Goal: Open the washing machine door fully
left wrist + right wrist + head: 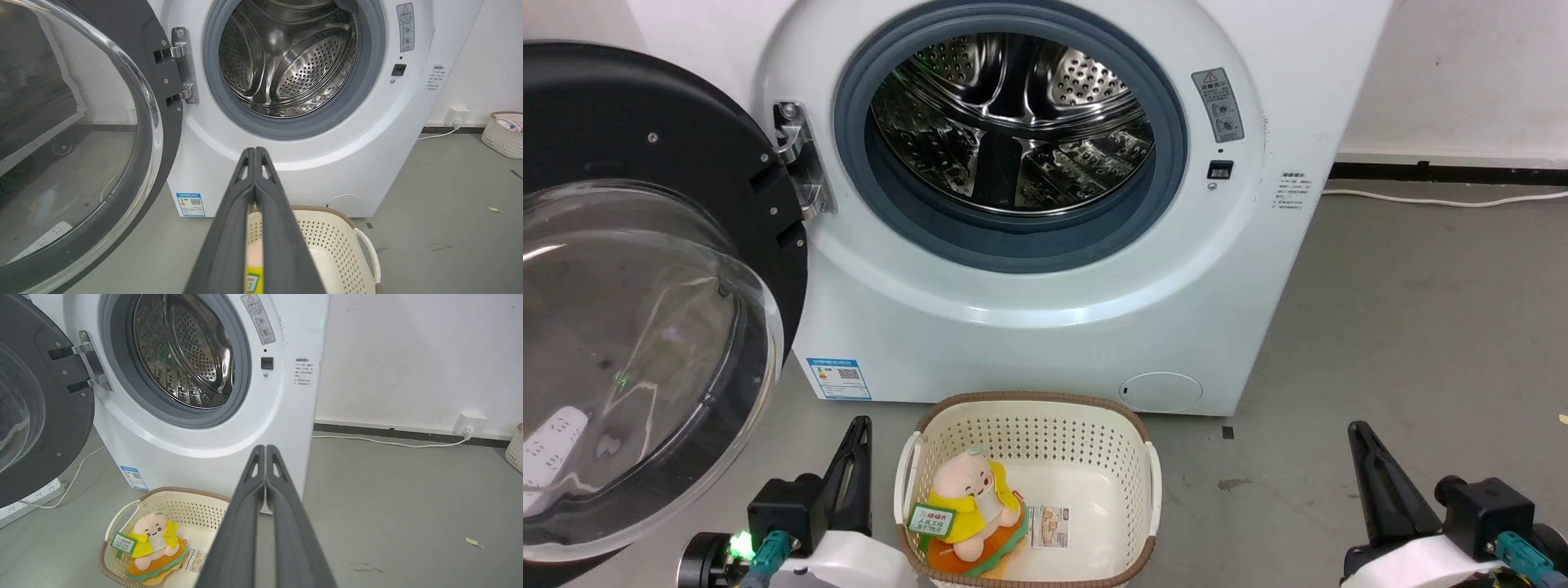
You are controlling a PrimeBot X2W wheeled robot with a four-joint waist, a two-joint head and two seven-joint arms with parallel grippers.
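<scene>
Two grippers sit low in the head view, left gripper [859, 429] beside the basket [1029, 398], right gripper [1356, 431] well apart; the washing machine door [645, 310] hangs swung wide, left of the washing machine [1045, 327]. Left wrist view: fingers [231, 232] clenched together, empty. Right wrist view: likewise clenched on nothing. A leftward arm sweep could likely knock the door's glass

One washing machine [1045, 327], one door [645, 122], two baskets [1029, 433] [500, 139], one plush toy [968, 506], two grippers [860, 425] [1356, 429].
</scene>
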